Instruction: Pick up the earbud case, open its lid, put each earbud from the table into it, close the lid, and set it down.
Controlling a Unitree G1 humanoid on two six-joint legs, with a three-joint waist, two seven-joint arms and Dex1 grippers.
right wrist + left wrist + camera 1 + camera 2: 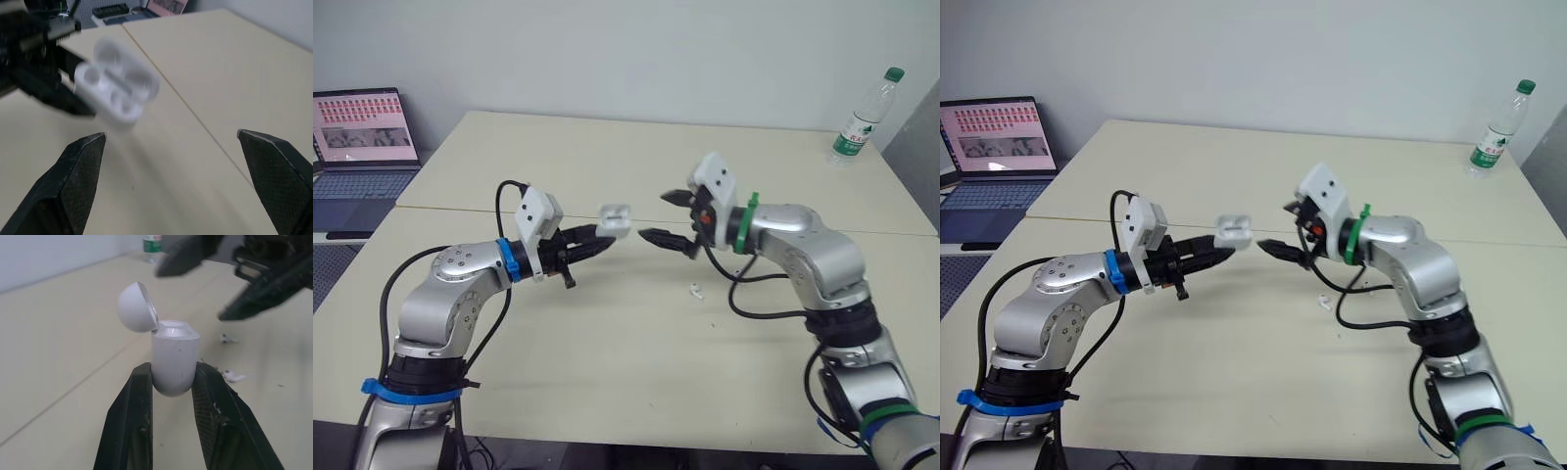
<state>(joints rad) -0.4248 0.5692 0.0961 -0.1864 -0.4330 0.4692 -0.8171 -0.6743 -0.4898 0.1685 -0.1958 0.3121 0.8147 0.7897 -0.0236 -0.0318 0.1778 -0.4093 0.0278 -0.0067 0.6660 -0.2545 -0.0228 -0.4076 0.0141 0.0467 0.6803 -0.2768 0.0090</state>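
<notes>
My left gripper is shut on the white earbud case, held above the table with its lid flipped open. The case sits clamped between both black fingers, and its two sockets look empty. My right gripper hangs open just right of the case, with nothing between its fingers. One white earbud lies on the table below the right gripper. In the left wrist view an earbud and a second small white piece lie on the table beyond the case.
A laptop with its screen on sits on a surface at the far left. A plastic water bottle stands at the table's far right corner. A seam runs across the tabletop.
</notes>
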